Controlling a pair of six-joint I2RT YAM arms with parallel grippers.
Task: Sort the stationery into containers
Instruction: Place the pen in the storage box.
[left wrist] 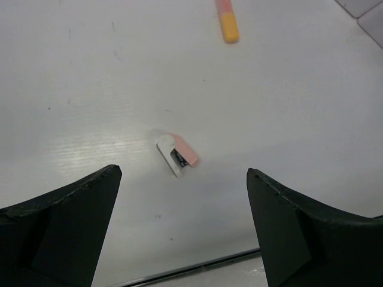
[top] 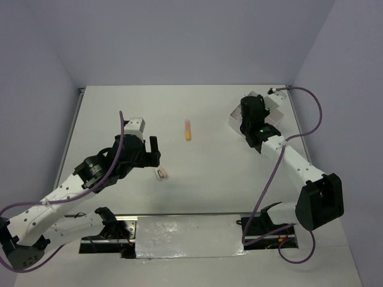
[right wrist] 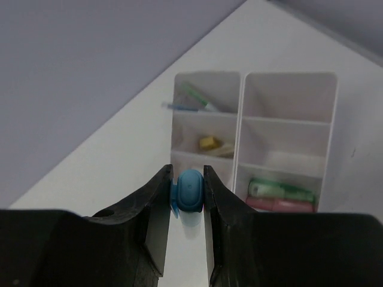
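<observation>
Blue stationery piece is pinched in the jaws of the right gripper, close before the white divided tray. Left gripper hangs spread wide over a pink-and-white piece lying on the table, centred between its jaws.

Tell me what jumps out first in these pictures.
The right gripper pinches a small blue piece near the white divided tray, which holds green, pink and yellow items. The left gripper hangs open over a pink-and-white piece on the table.
</observation>
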